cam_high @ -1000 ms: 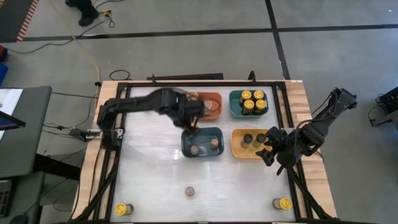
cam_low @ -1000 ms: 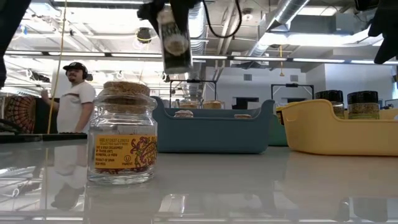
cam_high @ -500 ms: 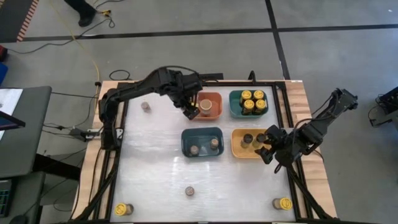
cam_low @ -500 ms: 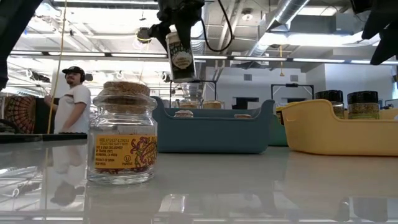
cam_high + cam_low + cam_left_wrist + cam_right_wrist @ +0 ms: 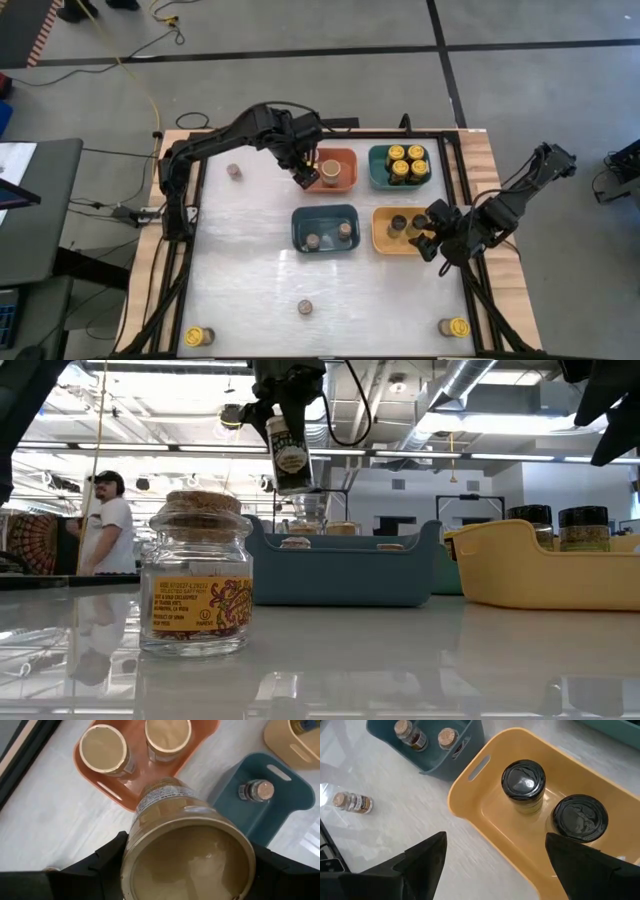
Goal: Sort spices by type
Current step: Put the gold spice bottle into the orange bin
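Here, left jaws clamp a tan-lidded labelled jar (image 5: pixel 187 855), right gripper (image 5: pixel 495 860) jaws spread, empty.

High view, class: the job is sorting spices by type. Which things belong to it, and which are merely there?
Job:
left tool, shut on tan-lidded jar
orange bin
loose yellow-lidded jars
cork-topped jar

Merely there:
person
yellow cable

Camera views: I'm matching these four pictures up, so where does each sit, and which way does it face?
High: overhead, looking straight down; both arms show.
Low: at tabletop height, looking level past a cork-lidded jar; the left gripper hangs above.
Left wrist: looks down past its tan-lidded jar at the orange bin.
Right wrist: open fingers over the yellow bin.
Shared: the blue bin shows in all four.
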You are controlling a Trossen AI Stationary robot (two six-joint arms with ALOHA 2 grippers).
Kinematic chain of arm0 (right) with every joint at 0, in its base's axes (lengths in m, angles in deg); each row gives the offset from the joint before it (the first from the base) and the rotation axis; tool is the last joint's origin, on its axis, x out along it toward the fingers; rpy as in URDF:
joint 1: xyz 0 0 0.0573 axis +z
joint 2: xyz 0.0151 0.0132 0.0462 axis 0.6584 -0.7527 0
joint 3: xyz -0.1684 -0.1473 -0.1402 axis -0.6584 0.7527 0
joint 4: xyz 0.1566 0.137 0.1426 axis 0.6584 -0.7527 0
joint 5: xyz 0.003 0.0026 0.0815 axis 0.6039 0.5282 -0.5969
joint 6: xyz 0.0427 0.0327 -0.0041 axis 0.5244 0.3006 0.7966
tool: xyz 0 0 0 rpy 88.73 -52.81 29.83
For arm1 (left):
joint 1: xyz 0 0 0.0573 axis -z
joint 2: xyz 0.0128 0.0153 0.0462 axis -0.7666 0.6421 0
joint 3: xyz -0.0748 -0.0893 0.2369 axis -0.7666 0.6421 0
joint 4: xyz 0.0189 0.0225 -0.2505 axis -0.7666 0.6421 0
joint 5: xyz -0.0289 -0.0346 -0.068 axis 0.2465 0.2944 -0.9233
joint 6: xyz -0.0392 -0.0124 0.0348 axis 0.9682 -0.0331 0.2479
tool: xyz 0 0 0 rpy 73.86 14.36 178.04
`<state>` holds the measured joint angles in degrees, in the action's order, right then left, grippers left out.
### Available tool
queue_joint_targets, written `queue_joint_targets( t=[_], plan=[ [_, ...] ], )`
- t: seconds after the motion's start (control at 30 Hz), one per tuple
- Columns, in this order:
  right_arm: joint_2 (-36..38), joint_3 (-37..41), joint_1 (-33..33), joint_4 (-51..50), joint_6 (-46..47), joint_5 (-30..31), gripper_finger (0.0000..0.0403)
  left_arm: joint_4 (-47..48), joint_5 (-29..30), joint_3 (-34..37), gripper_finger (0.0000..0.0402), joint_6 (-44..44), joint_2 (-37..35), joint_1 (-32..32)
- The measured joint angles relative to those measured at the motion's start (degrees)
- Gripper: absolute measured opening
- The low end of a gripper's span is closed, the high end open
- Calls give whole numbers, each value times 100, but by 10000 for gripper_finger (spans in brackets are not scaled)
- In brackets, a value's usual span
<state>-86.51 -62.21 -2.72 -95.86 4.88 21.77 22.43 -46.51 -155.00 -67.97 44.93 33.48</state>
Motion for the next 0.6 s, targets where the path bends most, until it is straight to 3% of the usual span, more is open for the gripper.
queue_joint_targets(
  t=[0.6],
  plan=[
    [0, 0, 0, 67, 2, 0, 365, 2, 4, 4, 271, 9, 0, -2]
  ],
)
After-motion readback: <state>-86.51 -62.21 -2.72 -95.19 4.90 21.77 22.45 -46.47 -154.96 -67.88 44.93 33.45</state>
